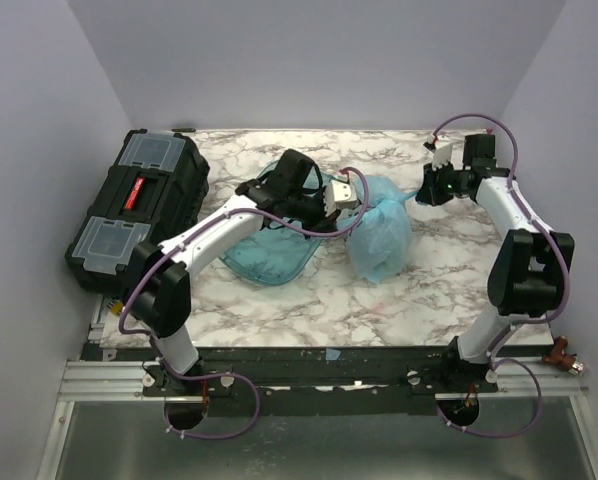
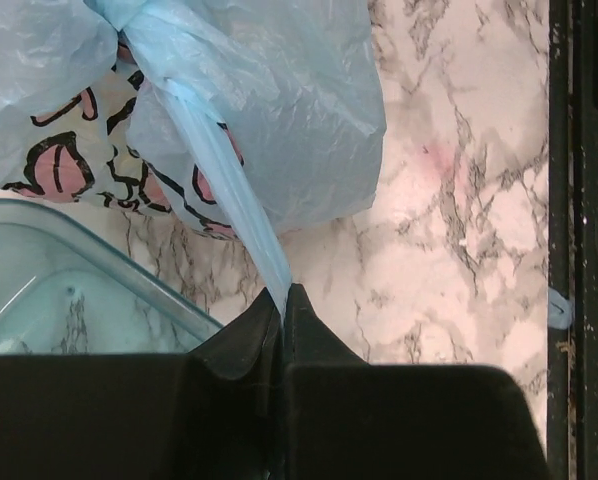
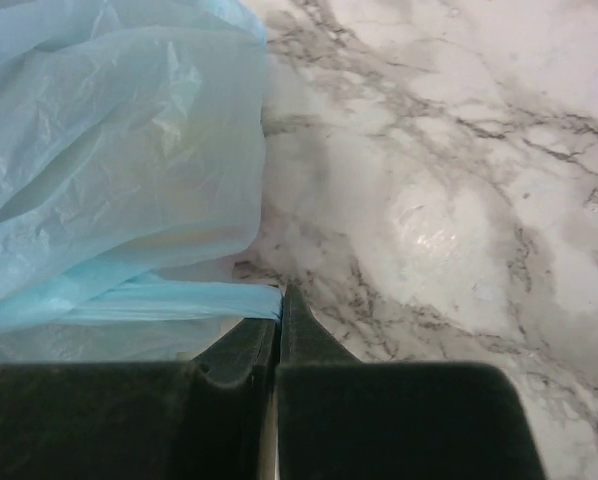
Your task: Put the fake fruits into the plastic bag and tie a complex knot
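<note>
Pinching plastic bag (image 1: 381, 235), left gripper (image 2: 282, 295), right gripper (image 3: 279, 295), knot (image 2: 129, 18) seemingly tied

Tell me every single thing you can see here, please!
plastic bag: one, light blue with pink cartoon print, centre
knot: one, light blue, at the bag's top
tray: one, clear teal, left of the bag
toolbox: one, black, far left
table: one, white marble, under everything
left gripper: one, black, shut on a bag tail
right gripper: one, black, shut on the other tail
</note>
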{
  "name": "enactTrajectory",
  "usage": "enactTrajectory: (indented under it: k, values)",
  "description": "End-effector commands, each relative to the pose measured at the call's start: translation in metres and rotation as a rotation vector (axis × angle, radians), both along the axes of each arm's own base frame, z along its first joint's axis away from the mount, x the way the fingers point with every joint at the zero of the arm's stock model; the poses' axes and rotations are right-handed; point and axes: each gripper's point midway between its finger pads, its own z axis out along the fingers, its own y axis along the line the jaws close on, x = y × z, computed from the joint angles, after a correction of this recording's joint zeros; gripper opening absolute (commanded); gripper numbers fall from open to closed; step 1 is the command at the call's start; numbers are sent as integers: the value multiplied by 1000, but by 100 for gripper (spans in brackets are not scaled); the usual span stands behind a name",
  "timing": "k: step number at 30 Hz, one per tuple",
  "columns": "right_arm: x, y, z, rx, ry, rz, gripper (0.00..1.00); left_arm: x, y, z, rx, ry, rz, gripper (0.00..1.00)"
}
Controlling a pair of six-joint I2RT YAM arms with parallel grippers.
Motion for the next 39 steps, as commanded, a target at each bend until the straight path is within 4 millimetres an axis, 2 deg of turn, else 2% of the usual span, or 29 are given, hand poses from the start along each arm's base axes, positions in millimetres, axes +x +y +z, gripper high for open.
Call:
enactTrajectory:
  k: [1, 4, 10, 19, 23, 28, 31, 34, 37, 39]
  values:
    - [71, -80, 0, -216, -137, -248, 1, -24, -15, -7, 36, 145, -16, 0]
    - [97, -78, 4, -170, -138, -286, 1, -46, -31, -4, 20, 127, -118, 0]
    - [118, -61, -3, -190, -161, -249, 1, -83, -57, 36, -104, 49, -294, 0]
    - [135, -38, 5, -158, -193, -215, 1, -93, -78, 13, -67, 59, -322, 0]
    - [123, -45, -6, -215, -176, -212, 1, -97, -73, -6, -14, 81, -327, 0]
    - [98, -66, -20, -322, -161, -206, 1, -101, -39, -40, 82, 139, -300, 0]
    - [76, -82, -36, -374, -125, -189, 1, -87, -10, -61, 129, 182, -226, 0]
    - [50, -96, -58, -414, -73, -167, 0, -60, 14, -75, 161, 211, -129, 0]
    - [30, -93, -77, -429, -39, -117, 1, -37, 24, -74, 167, 202, -70, 0]
    - [25, -88, -81, -398, -24, -110, 1, -33, 21, -66, 159, 170, -75, 0]
